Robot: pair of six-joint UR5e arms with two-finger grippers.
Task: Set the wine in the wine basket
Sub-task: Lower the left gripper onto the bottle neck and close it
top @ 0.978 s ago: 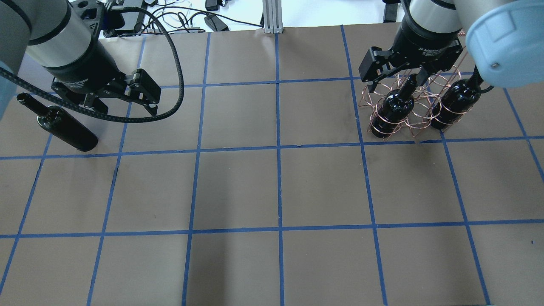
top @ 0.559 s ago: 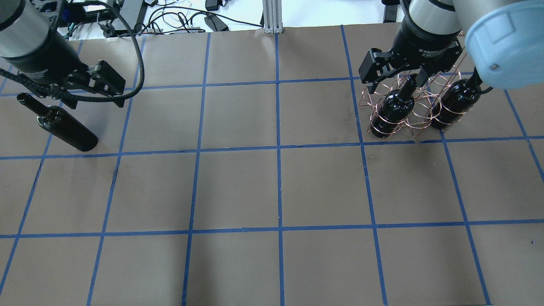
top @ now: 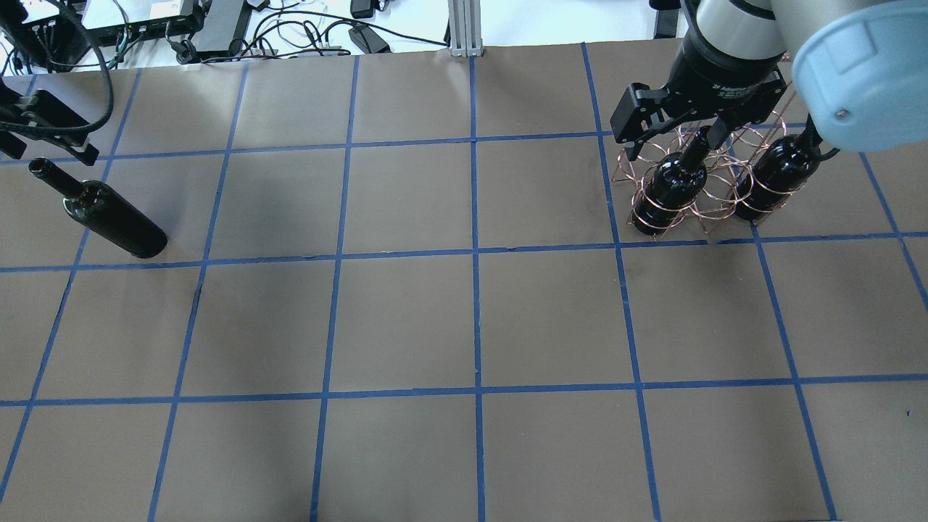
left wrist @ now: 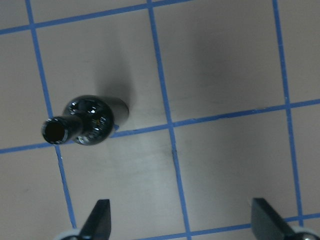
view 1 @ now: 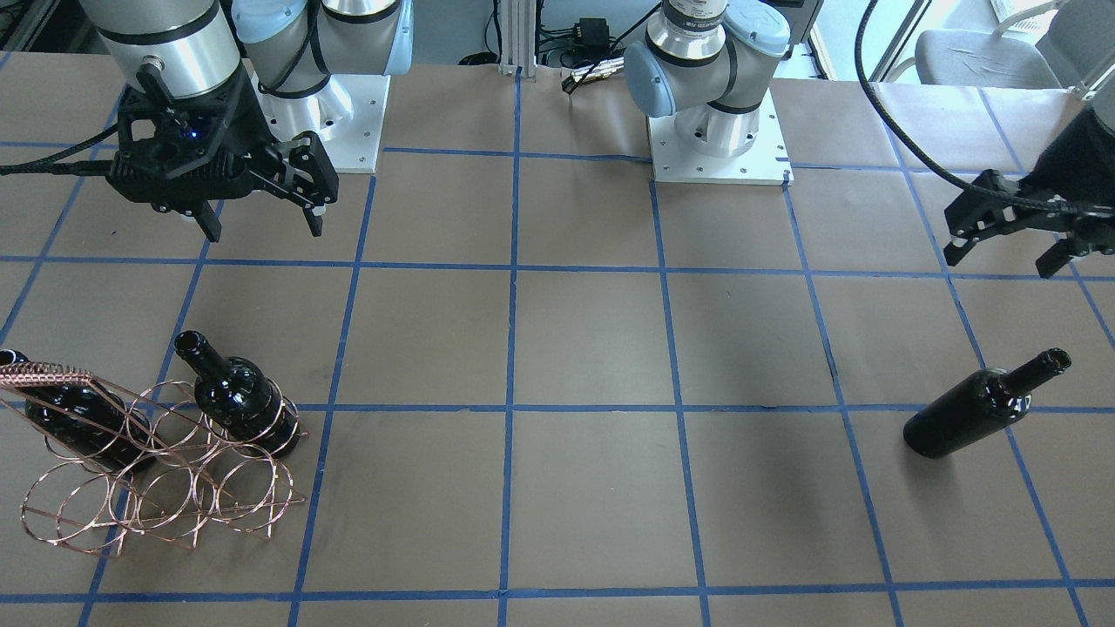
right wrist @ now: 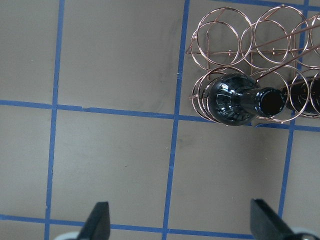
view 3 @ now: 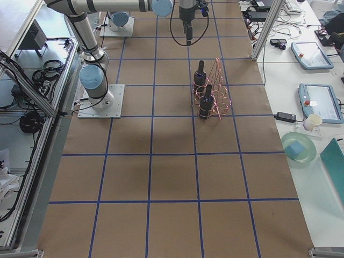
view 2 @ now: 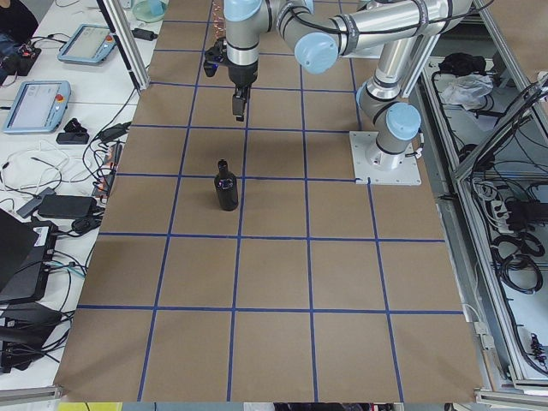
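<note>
One wine bottle (top: 109,221) stands upright and alone on the table's left side; it also shows in the front view (view 1: 976,414) and the left wrist view (left wrist: 87,120). My left gripper (top: 47,141) is open and empty, raised just beyond the bottle's mouth at the view's left edge. The copper wine basket (top: 699,210) stands far right and holds two bottles (top: 670,188) (top: 776,177) in its outer rings. My right gripper (top: 670,134) is open and empty, raised above the basket's left bottle (right wrist: 232,100).
Brown paper with a blue tape grid covers the table. Cables and devices (top: 217,22) lie past the far edge beside an aluminium post (top: 464,29). The two arm bases (view 1: 714,131) stand at the robot's edge.
My left gripper has moved left, from above and right of the loose bottle to the view's left edge, staying open. The right gripper and the bottles have hardly moved.
</note>
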